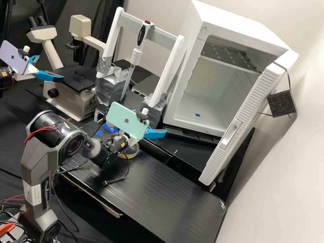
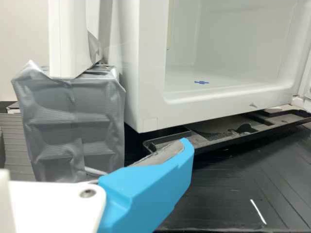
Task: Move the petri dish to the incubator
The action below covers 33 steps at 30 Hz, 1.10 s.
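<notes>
My dark grey arm [image 1: 50, 148] rises at the near left, beside the black surface [image 1: 152, 189]. A clear dish [image 1: 134, 152] with yellow at its rim sits on the surface, partly hidden by my wrist. Above the surface, my claw [image 1: 157, 133] is released and empty, its blue fingers [image 2: 146, 194] parted, with a mint-green phone [image 1: 126, 120] mounted on it. Just past the phone's edge lies something pink, partly covered. Farther back, a pipette [image 1: 136, 54] stands tilted in a white rack [image 1: 166, 72] with silver-taped feet. To its right is the white incubator [image 1: 180, 81], door [image 1: 236, 130] open, a blue mark [image 1: 197, 115] on its floor. Left of the rack stands a cream microscope [image 1: 72, 101].
</notes>
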Tool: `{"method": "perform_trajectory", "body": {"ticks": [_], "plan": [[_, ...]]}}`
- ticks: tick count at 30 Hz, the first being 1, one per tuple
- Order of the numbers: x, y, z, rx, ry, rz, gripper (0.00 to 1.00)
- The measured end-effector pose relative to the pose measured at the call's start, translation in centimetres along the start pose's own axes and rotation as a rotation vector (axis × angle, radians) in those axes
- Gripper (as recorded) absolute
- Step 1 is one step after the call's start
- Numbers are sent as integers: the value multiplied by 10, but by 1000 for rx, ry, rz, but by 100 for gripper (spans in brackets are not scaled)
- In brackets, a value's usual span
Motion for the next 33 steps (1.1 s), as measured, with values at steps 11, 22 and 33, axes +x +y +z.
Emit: {"method": "perform_trajectory", "body": {"ticks": [11, 22, 33], "plan": [[-10, 3, 2, 0, -8, 9, 100], [-101, 21, -5, 26, 107, 79, 100], [-166, 14, -15, -61, 263, 54, 100]]}}
